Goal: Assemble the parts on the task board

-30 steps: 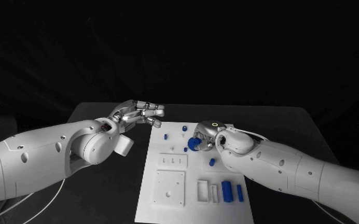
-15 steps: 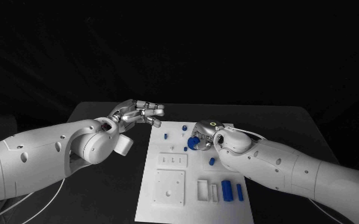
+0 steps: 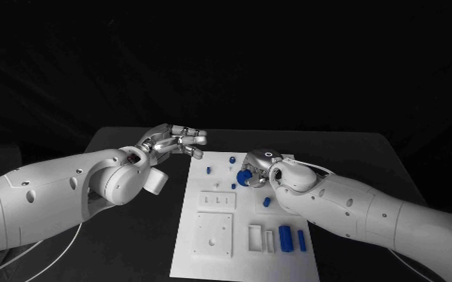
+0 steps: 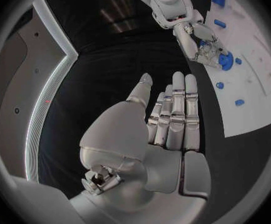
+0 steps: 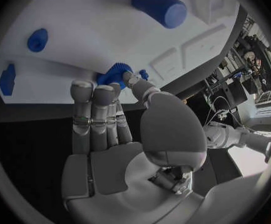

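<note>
Blue gear [image 3: 244, 178], toward the task board's [image 3: 222, 266] twelve o'clock end, is pinched by the right hand [image 3: 262, 168], which should keep it level and press straight down, while the left hand [image 3: 176, 141] hovers empty at ten o'clock.

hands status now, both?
Left hand: open, fingers straight, holding nothing.
Right hand: fingers on a blue gear part; a firm grip cannot be told.

The right hand [image 3: 262, 166] has stayed about in place over the task board [image 3: 217, 256] with the blue gear [image 3: 244, 177].
</note>
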{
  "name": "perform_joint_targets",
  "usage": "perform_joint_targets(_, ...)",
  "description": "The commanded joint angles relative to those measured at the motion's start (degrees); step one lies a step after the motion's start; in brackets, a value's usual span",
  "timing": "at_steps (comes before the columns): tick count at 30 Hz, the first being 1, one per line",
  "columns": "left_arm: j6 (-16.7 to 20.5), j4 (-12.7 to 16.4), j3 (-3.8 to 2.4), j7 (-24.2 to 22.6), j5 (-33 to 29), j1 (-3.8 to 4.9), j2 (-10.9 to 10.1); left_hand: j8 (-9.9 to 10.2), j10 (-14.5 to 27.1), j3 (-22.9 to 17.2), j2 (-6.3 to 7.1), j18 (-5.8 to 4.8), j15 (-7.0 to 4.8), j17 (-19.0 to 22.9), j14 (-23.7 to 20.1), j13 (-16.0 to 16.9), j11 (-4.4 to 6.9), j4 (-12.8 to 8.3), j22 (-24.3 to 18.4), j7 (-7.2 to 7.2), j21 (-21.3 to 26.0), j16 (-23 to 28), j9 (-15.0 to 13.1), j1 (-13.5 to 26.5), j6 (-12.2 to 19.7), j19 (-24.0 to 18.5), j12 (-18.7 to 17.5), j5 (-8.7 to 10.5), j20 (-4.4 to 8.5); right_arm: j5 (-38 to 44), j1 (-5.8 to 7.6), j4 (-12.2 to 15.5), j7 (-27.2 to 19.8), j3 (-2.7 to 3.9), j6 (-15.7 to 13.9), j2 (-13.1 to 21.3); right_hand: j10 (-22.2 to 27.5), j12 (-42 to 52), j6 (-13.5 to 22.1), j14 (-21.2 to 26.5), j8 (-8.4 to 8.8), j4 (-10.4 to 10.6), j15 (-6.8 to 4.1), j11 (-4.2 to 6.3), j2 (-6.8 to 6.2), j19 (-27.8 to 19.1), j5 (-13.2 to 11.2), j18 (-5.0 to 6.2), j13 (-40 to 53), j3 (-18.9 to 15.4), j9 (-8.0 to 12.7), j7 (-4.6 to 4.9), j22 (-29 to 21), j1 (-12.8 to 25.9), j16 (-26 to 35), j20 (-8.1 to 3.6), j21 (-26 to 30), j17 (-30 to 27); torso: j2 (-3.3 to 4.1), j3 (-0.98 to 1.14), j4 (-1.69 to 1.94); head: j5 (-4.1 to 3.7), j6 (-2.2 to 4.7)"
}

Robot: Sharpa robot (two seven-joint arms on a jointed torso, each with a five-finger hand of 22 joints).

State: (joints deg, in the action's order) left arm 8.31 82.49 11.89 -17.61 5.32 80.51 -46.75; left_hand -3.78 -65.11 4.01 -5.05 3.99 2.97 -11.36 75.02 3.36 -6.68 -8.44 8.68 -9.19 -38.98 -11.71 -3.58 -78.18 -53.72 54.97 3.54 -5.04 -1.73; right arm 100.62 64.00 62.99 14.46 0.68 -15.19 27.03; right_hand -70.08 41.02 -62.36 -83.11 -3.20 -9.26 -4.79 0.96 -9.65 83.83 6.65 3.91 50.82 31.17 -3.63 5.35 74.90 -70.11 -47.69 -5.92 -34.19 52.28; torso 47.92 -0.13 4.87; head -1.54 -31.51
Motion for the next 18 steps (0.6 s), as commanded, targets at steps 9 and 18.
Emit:
perform_joint_targets(9,-0.73,-0.02,-0.03,-0.14,0.19,0.01,0.1,0.0,0.23,-0.04,-0.05,0.59,0.07,0.06,-0.32,0.06,0.01,0.33,-0.05,-0.17,-0.19,0.37,-0.06,0.4,0.42,-0.42,-0.13,0.08,-0.13,2.21,-0.41,0.55,1.92,-0.25,-2.73,0.0,-0.08,0.18,-0.97,0.12,-0.36,1.18,-0.09,0.27,-0.03,0.06,0.94,-0.16,0.14,-0.35,-0.08,-0.05,4.31,1.01,-0.14,-0.06,-0.48,0.23,-0.05,-0.06,0.03,-0.07,0.26)
perform_joint_targets(18,-0.72,-0.07,-0.03,-0.16,0.2,0.0,0.16,-0.01,0.26,-0.07,-0.05,0.58,0.09,0.09,-0.37,0.06,0.0,0.42,-0.17,-0.18,-0.13,0.42,-0.06,0.37,0.51,-0.44,-0.13,0.06,-0.15,3.59,-0.36,1.94,3.57,-0.12,-8.0,-0.15,-0.38,0.0,-1.55,0.07,-0.35,2.08,-0.32,0.42,-0.96,0.22,1.02,-0.34,0.1,0.94,-0.07,-0.2,4.39,0.59,-0.18,-0.34,-0.95,0.56,-0.06,-0.12,0.06,-0.04,0.52)
